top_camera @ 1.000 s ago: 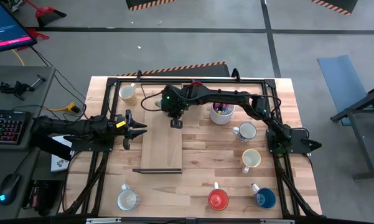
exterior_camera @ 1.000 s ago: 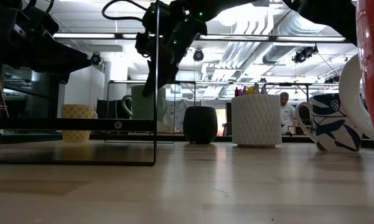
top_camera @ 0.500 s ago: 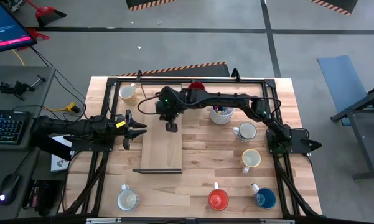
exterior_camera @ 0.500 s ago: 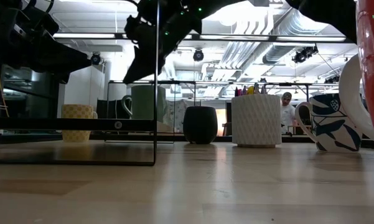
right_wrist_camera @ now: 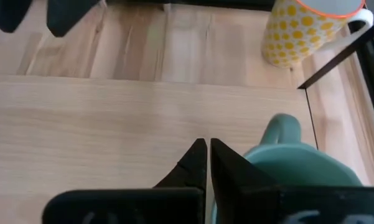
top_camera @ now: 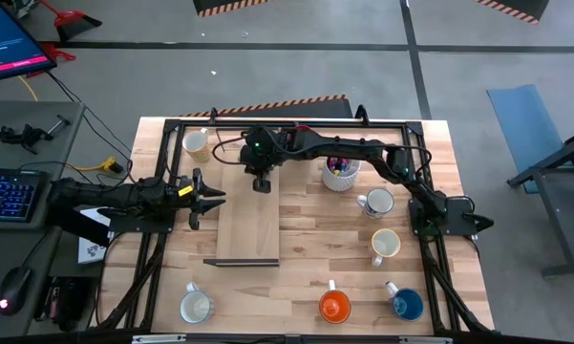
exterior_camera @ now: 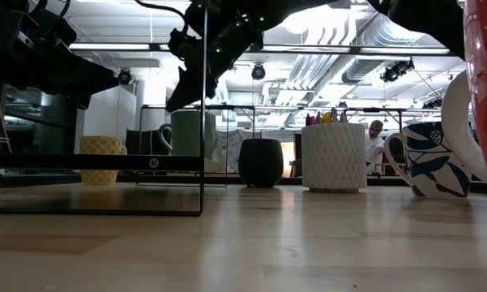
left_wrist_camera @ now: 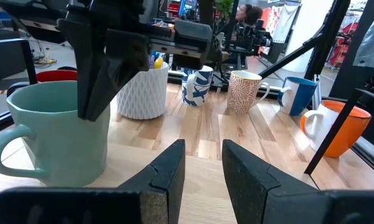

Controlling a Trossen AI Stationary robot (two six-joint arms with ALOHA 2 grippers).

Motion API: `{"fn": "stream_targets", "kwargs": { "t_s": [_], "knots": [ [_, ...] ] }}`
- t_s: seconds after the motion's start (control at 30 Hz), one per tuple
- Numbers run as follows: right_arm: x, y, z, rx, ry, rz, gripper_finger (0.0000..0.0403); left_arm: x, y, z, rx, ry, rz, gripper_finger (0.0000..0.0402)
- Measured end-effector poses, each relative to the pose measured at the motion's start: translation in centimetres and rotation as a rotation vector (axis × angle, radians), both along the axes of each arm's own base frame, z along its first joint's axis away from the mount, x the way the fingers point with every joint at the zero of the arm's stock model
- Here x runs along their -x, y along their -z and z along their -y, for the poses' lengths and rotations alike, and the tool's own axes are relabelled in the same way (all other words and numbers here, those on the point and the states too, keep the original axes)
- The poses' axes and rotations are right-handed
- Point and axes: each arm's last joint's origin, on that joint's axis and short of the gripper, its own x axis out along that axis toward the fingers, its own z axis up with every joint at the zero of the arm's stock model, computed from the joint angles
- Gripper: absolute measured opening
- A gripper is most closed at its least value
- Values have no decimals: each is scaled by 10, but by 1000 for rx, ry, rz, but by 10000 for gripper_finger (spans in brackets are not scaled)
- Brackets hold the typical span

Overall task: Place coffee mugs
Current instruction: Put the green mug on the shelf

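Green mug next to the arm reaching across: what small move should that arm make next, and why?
Probably open the right arm's fingers and shift them over the green mug. They are shut on nothing, and the mug stands just beside them, ungrasped. The left arm's fingers wait open at the table's left.

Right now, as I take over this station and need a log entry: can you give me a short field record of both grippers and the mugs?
right gripper: jaws shut, empty, raised over the back end of the light wooden board, beside the teal green ceramic mug
left gripper: jaws open, empty, at the board's left edge
front row: white mug, orange mug, blue mug
right side: blue-patterned white mug, cream mug
back left: yellow-dotted mug
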Motion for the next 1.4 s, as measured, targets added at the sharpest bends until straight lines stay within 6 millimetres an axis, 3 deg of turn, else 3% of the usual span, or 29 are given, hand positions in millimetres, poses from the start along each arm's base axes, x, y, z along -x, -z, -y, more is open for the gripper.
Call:
{"fn": "stream_targets", "kwargs": {
  "t_s": [1.4],
  "knots": [
    [14,2,38,44,84,-61,0,0,0,0,17,-1,2,97]
  ]
}}
